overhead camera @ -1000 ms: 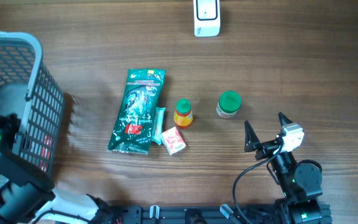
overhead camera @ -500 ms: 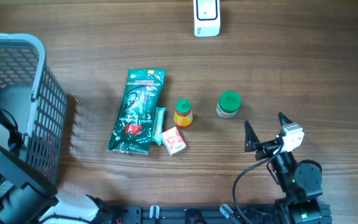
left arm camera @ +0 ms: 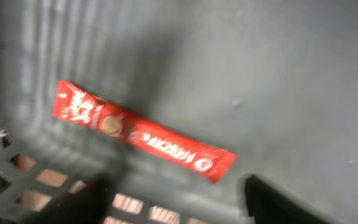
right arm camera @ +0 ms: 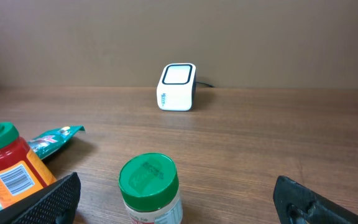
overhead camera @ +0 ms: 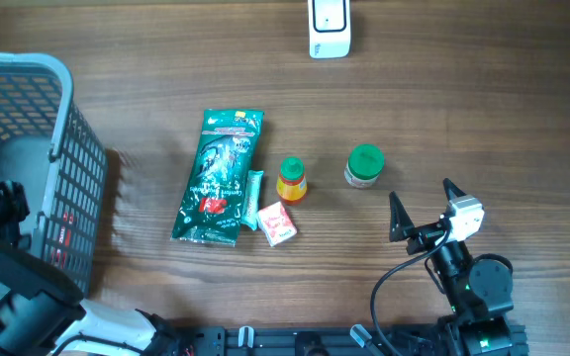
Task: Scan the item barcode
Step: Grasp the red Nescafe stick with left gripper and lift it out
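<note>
**A:** Which step did we put down for this moment?

**B:** We judged it the picking start of one item's round. The red stick sachet (left arm camera: 143,138) lay flat on the floor of the grey plastic mesh basket (overhead camera: 67,119), close to its wall. The left claw (left arm camera: 176,186) hung just above it, inside the basket.

**A:** And that claw?

**B:** Fingers apart, nothing between them, touching nothing that we could see. The sachet lay beyond the tips. The view was blurred, so we noted no more.

**A:** The right one?

**B:** The right claw (overhead camera: 421,193) stood spread wide and empty, low over the wooden desk (overhead camera: 483,89), near the small jar with the green lid (overhead camera: 364,165).

**A:** Next move, as we reckoned it?

**B:** Lower the left claw, then close it on the sachet in the basket. The goods on the desk were the jar, the orange bottle with a green cap (overhead camera: 291,180), the green foil pouch (overhead camera: 218,176) and the small red-and-white packet (overhead camera: 276,223). The sachet's barcode must then face the white boxy scanner (overhead camera: 329,27) at the far edge.
</note>
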Motion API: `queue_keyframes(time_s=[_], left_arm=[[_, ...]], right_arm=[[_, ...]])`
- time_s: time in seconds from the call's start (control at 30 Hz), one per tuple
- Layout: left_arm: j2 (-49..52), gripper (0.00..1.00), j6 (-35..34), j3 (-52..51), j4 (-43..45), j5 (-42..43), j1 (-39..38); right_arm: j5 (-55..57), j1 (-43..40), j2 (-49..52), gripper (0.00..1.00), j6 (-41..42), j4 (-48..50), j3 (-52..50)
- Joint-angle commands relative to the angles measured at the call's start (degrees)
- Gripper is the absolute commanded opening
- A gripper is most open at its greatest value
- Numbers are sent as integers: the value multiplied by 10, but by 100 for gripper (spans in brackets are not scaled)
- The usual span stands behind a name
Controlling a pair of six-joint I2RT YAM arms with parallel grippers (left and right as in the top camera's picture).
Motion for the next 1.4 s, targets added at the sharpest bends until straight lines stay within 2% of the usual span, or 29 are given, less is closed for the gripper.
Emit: queue_keyframes(time_s=[0.0,0.07,0.17,0.3,0.33,0.47,0.5,0.53,0.6,0.67,0.73,0.77,0.87,0.93,1.07,1.1,1.23,1.37], left_arm=[[0,85,184,-7,-16,9,1],[0,86,226,-30,8,-18,1],[0,90,326,-98,124,-40,1],[0,89,448,-159,208,12,0],[0,99,475,-160,208,13,0],[0,100,492,-160,231,-1,11],[0,100,472,-160,240,17,11],[0,100,438,-160,240,72,11],[0,100,439,-159,238,171,11],[0,100,424,-153,240,172,10],[-9,100,321,-141,225,143,11],[-25,100,223,-138,203,136,11],[-49,100,52,-138,154,136,10],[-49,100,13,-138,151,135,10],[-47,100,9,-146,153,127,8],[-47,100,-12,-162,165,105,7],[-47,100,-44,-239,240,100,7],[-47,100,-44,-290,338,73,7]], right_arm=[[-4,2,0,100,10,2,-1],[-4,2,0,100,9,2,-1],[-4,2,0,100,9,2,-1],[-4,2,0,100,9,2,-1],[-4,2,0,100,9,2,-1],[-4,2,0,100,10,2,-1],[-4,2,0,100,9,2,-1],[-4,2,0,100,9,2,-1],[-4,2,0,100,9,2,-1],[-4,2,0,100,9,2,-1],[-4,2,0,100,9,2,-1],[-4,2,0,100,9,2,-1],[-4,2,0,100,9,2,-1],[-4,2,0,100,10,2,-1],[-4,2,0,100,9,2,-1],[-4,2,0,100,9,2,-1],[-4,2,0,100,9,2,-1],[-4,2,0,100,9,2,-1]])
